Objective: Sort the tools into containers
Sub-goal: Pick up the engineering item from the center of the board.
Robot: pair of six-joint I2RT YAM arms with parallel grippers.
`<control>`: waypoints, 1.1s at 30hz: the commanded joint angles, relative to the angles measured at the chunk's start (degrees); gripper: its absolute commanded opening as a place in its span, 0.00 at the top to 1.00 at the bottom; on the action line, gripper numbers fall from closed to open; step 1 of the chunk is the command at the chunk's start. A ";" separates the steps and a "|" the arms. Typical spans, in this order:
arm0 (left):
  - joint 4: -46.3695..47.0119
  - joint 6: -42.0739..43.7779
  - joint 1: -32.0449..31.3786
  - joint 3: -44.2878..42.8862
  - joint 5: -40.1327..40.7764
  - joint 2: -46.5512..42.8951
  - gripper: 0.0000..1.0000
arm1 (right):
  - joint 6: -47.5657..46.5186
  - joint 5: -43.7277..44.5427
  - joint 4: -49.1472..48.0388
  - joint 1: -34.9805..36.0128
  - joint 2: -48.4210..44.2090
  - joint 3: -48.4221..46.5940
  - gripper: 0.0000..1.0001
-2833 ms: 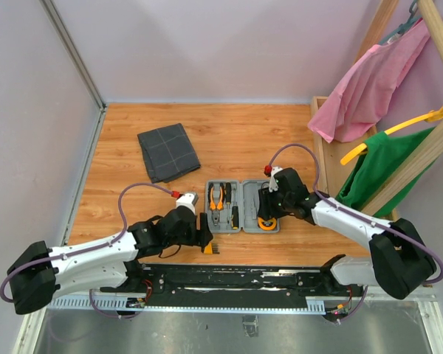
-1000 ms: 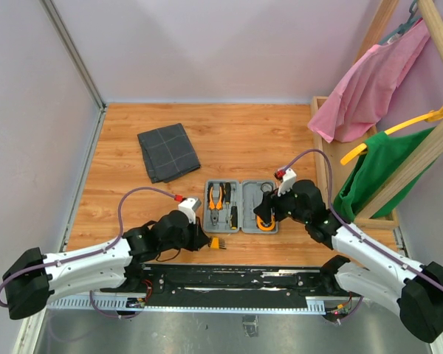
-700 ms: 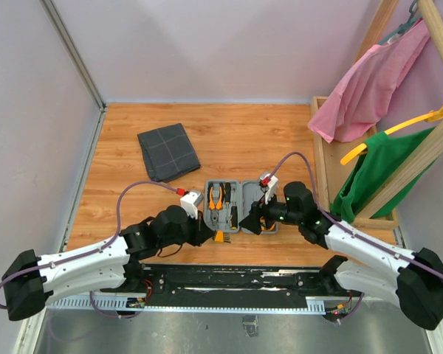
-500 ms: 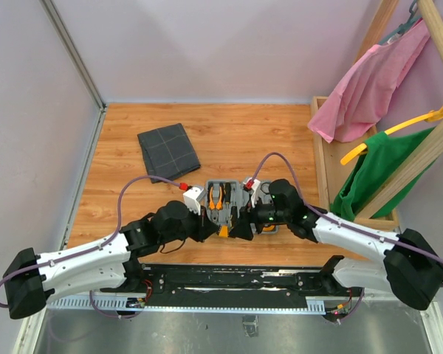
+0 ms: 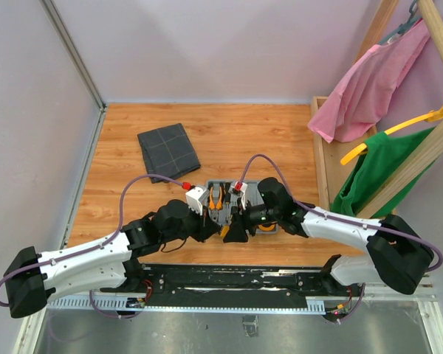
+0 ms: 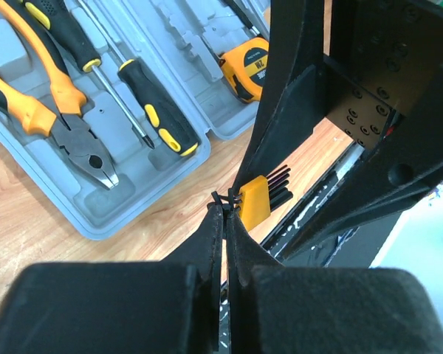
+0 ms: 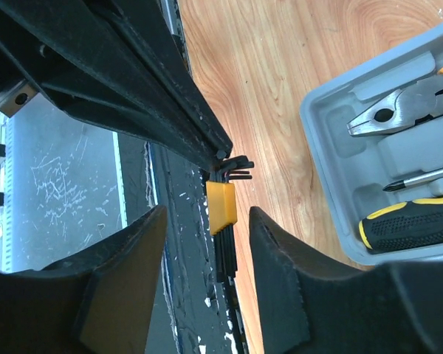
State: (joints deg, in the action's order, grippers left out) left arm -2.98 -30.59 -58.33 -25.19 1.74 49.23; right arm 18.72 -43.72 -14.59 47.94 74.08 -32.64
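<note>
Our left hand (image 6: 223, 212) is clamped on the holder (image 6: 255, 200) at the tabletop's (image 6: 29, 247) near edge, beside the case (image 6: 103, 122); our right hand (image 7: 207, 215) straddles it, fingers apart.

The top camera looks steeply down from above and behind the robot, taking in the whole table (image 5: 244, 133). The 2 wrist cameras sit very close in, low over the near edge and facing each other. Both share the small orange bit holder (image 6: 255, 200) and the grey case (image 6: 103, 122).
</note>
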 commanded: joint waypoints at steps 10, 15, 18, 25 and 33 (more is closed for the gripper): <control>3.63 0.11 -0.45 -1.74 -1.17 -2.89 0.85 | -0.14 1.81 -1.19 0.77 -2.01 -1.58 0.84; 5.24 -2.10 -0.47 -2.19 0.45 -6.51 0.51 | -1.24 3.80 1.66 -0.95 -7.28 -0.53 0.90; 6.69 -2.84 -0.47 -2.31 1.20 -8.71 0.42 | -0.75 3.65 2.64 -3.73 -11.71 0.76 0.94; 13.45 -4.45 -0.47 -3.37 -0.55 -9.62 0.29 | 2.22 -1.00 1.91 -6.43 -20.90 0.94 0.99; 27.28 -9.00 -0.47 -3.81 -4.91 -8.07 0.21 | 8.90 -4.79 -6.16 -6.38 -27.62 -0.82 0.99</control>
State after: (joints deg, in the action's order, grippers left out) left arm 15.16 -37.26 -58.33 -26.83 -0.75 40.47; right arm 23.59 -45.50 -15.44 42.30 49.34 -31.86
